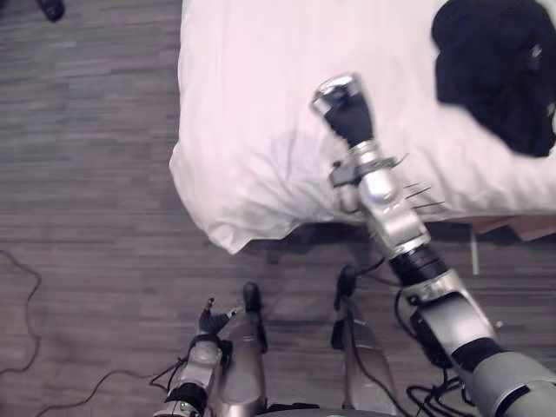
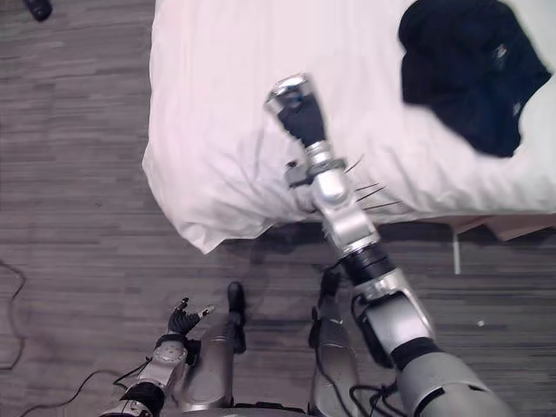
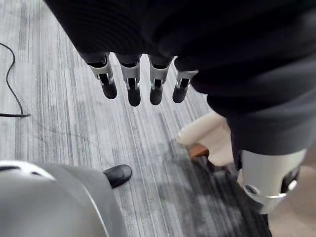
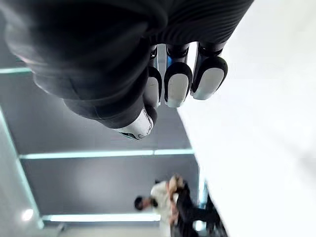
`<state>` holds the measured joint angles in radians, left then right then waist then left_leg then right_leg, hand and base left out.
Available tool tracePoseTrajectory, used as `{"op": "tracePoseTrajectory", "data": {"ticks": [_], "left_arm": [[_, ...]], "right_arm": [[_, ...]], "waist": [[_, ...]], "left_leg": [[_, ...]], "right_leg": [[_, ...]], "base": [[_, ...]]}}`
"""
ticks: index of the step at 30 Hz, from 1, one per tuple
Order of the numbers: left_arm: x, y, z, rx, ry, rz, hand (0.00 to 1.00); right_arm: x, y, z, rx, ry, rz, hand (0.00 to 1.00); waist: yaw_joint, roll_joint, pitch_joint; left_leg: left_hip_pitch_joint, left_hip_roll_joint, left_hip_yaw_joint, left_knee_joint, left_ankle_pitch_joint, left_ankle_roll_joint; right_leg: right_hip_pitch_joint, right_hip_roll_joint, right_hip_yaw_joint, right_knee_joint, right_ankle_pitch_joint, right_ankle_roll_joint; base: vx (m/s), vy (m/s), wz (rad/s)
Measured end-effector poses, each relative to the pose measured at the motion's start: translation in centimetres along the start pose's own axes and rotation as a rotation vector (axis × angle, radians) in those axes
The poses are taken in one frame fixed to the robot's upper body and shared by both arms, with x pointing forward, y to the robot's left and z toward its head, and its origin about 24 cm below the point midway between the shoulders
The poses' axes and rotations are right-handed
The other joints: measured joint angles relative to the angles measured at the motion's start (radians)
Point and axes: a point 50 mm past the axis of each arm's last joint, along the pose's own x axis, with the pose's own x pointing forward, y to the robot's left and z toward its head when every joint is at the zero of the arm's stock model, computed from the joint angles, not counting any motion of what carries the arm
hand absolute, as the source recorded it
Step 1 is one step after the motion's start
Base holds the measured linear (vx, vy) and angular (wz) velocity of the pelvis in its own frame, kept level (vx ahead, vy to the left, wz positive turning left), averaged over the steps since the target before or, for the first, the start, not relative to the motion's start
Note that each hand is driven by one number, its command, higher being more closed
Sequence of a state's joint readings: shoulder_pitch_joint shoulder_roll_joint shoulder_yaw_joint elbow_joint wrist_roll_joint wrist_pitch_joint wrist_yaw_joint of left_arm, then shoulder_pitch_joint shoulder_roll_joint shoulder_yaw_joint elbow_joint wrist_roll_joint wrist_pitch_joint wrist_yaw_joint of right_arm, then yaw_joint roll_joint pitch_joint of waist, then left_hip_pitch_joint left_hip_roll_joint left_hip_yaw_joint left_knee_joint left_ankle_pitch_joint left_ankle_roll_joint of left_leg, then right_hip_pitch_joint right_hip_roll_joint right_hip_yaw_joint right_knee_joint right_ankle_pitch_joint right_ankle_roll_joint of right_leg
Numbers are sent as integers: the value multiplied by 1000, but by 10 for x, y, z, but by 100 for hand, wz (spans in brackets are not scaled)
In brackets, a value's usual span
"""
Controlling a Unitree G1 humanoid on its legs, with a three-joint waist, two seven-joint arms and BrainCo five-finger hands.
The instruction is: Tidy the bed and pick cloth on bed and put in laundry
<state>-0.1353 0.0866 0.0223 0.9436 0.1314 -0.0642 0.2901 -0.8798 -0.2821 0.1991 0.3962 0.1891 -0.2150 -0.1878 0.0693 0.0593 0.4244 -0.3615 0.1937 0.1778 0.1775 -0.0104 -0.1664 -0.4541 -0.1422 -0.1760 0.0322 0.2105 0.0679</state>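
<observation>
A white-sheeted bed takes up the top of the eye views, its corner sagging toward the floor. A crumpled black cloth lies on the sheet at the far right. My right hand reaches over the middle of the bed, well to the left of the cloth, raised above the sheet. In the right wrist view its fingers are curled in with the pads facing back, and they hold nothing. My left hand hangs low beside me over the floor, and its fingers are straight and empty.
Grey striped carpet spreads left of and in front of the bed. A dark shoe lies on the floor at the far left. A pinkish-brown bed skirt shows under the sheet's near edge, at the right. A person stands far off.
</observation>
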Motion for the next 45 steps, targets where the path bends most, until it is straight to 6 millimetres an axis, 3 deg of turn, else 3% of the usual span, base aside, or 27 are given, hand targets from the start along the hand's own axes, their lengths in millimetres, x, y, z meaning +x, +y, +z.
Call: {"op": "tracePoseTrajectory", "data": {"ticks": [4,6,10,14,16,17,18,19,20,21,22,23,25,26,27,28,31,32,33,35,38,39,40,41,42,44,45], "left_arm": [[2,-2,8,-41,-20,-16,0],[4,-3,12,-49,-25,-19,0],[6,-4,18,-58,-35,-22,0],[6,-3,20,-64,-41,-17,0],[4,-1,19,-69,-49,-14,0],[3,0,21,-74,-63,-15,0],[2,0,21,-76,-71,-21,0],[1,2,20,-76,-73,-21,0],[1,4,18,-71,-70,-19,0],[1,9,11,-36,-53,-13,0],[0,11,8,-14,-49,-17,0],[-1,13,3,42,-45,-30,0],[-2,16,-3,108,-38,-44,0],[-4,17,-11,141,-22,-55,0],[-5,16,-13,145,-14,-62,0],[-8,17,-24,166,22,-68,0],[-11,17,-41,234,87,-91,0],[-9,15,-38,265,78,-111,0],[-10,11,-39,312,77,-135,0],[-10,1,-35,367,58,-185,0],[-8,-9,-27,432,28,-232,0],[-8,-9,-27,437,28,-235,0],[-11,-13,-30,447,33,-248,0],[-13,-11,-37,451,48,-248,0],[-16,-11,-42,452,61,-247,0],[-17,-12,-46,449,72,-252,0],[-19,-17,-46,424,74,-255,0]], "right_arm": [[-9,-43,-29,-83,136,-154,100],[-7,-47,-21,-108,89,-153,100],[-21,-61,-35,-132,135,-198,100],[-62,-81,-63,-117,231,-305,100],[-102,-92,-90,-107,380,-394,100],[-152,-105,-119,-112,582,-481,100],[-186,-111,-134,-119,709,-527,0],[-246,-114,-152,-125,917,-588,0],[-269,-114,-156,-127,992,-604,0],[-324,-108,-163,-125,1185,-628,0],[-342,-107,-164,-123,1244,-635,0],[-384,-104,-161,-116,1381,-657,0],[-427,-99,-153,-124,1535,-656,0],[-448,-93,-149,-122,1620,-636,0],[-453,-92,-148,-114,1640,-633,0],[-464,-87,-145,-94,1683,-641,0],[-473,-71,-146,-50,1730,-617,0],[-475,-66,-146,-30,1745,-602,0],[-475,-62,-147,-27,1749,-582,0],[-477,-58,-147,-25,1760,-572,0],[-475,-55,-148,-22,1750,-560,0],[-474,-53,-148,-17,1747,-556,0],[-472,-52,-149,-14,1741,-552,0],[-471,-51,-150,-24,1745,-527,0],[-467,-47,-152,-36,1744,-474,0],[-463,-41,-155,-47,1741,-415,0],[-465,-38,-155,-56,1751,-388,0]], "waist": [[-1,26,14],[-2,33,17],[-3,35,18],[-35,24,23],[-57,9,32],[-62,-6,40],[-67,-11,42],[-84,-20,38],[-90,-27,36],[-116,-49,25],[-126,-56,21],[-146,-65,5],[-148,-73,-46],[-147,-76,-81],[-147,-76,-87],[-152,-72,-106],[-168,-61,-142],[-165,-61,-144],[-168,-59,-144],[-183,-54,-151],[-197,-44,-171],[-194,-52,-176],[-188,-43,-185],[-176,-20,-195],[-159,-13,-194],[-150,-11,-188],[-128,-11,-185]], "left_leg": [[-81,4,0,29,-2,-1],[-107,14,4,62,-15,-2],[-136,49,0,169,-74,-2],[-107,51,2,238,-125,11],[-53,52,7,249,-156,13],[5,50,21,242,-171,15],[33,49,25,236,-176,14],[77,43,32,220,-180,15],[97,38,40,207,-180,15],[156,29,68,166,-176,19],[180,27,80,151,-176,18],[244,27,108,117,-173,15],[316,31,161,67,-171,10],[378,40,216,25,-166,1],[404,41,240,11,-164,-2],[473,51,312,-22,-160,-14],[529,77,389,-35,-174,-51],[562,82,434,-47,-177,-70],[594,85,487,-58,-186,-86],[639,86,553,-70,-189,-87],[687,89,668,-19,-196,-86],[679,102,688,42,-196,-86],[642,184,695,305,-171,-46],[575,259,607,534,-74,73],[485,274,449,737,-98,84],[377,222,260,858,-198,66],[348,189,193,824,-211,80]], "right_leg": [[-80,1,11,10,12,0],[-109,3,20,31,11,0],[-125,22,27,98,-21,-13],[-83,21,39,133,-46,-2],[-24,19,42,128,-58,4],[33,18,47,112,-64,9],[64,17,47,99,-66,11],[107,13,47,81,-69,18],[120,11,51,74,-69,22],[154,6,68,54,-65,31],[169,6,74,46,-60,31],[209,9,90,29,-57,30],[229,20,102,19,-56,30],[230,12,22,33,-70,7],[230,-3,-50,58,-100,-22],[229,-71,-286,169,-162,-55],[228,-128,-548,295,-210,-114],[222,-147,-676,350,-246,-161],[219,-159,-730,402,-295,-170],[210,-155,-726,447,-337,-168],[149,-109,-615,489,-385,-161],[140,-99,-585,487,-387,-163],[140,-39,-515,438,-378,-180],[165,42,-443,354,-351,-202],[197,107,-346,279,-321,-220],[265,164,-242,215,-305,-236],[317,189,-166,178,-285,-203]], "base": [[-89,-26,-6],[-30,-11,-16],[-4,-26,-14],[27,25,-7],[66,82,-13],[82,95,-13],[116,112,-13],[99,65,-6],[169,86,-21],[156,64,-30],[194,66,-47],[134,36,-43],[169,18,-76],[164,-2,-94],[179,33,-125],[147,43,-103],[168,2,-98],[151,-78,-101],[115,-79,-102],[81,-58,-84],[123,-60,-116],[227,-112,-177],[304,-144,-240],[306,-67,-332],[228,5,-266],[207,78,-250],[221,137,-264]]}}
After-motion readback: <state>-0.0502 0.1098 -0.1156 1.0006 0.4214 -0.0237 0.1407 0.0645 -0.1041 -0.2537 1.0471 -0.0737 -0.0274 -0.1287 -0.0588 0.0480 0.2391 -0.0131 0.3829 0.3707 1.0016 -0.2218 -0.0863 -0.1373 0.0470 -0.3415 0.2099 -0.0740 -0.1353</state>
